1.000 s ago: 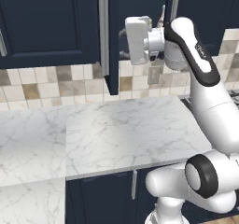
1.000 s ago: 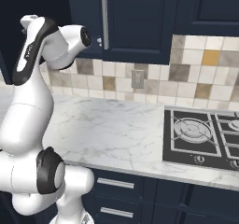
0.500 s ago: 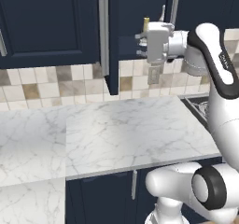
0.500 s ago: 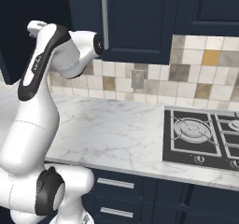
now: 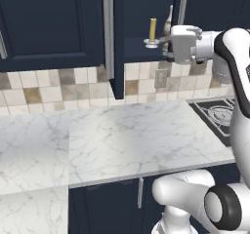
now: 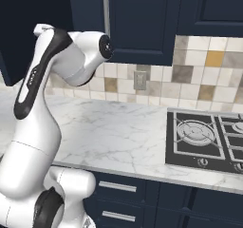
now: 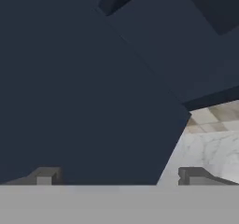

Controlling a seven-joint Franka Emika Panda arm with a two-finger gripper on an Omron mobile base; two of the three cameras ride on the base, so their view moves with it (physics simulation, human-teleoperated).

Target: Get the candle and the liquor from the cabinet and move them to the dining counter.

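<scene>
The navy cabinet (image 5: 139,13) stands open, its door (image 5: 117,57) edge-on toward me. On its shelf sits the pale-yellow candle (image 5: 153,29) on a white saucer. Just right of it rises the liquor (image 5: 169,21); its neck shows and its lower part is hidden behind my hand. My gripper (image 5: 168,40) hovers at shelf height, right of the candle and in front of the bottle. In the hand view the gripper (image 7: 119,176) is open, its fingertips (image 7: 44,175) wide apart with nothing between them, facing dark navy panel. The dining counter is out of view.
A tile-backed marble worktop (image 5: 122,135) runs below the cabinet, with a black stove (image 6: 209,137) at its right end. A closed cabinet door (image 6: 142,23) with a silver bar handle hangs over the outlet (image 6: 140,82). Base cabinets with drawers sit underneath.
My hand has swung to the right along the cabinet front, uncovering the candle. The jaws stayed open. The cameras did not move.
</scene>
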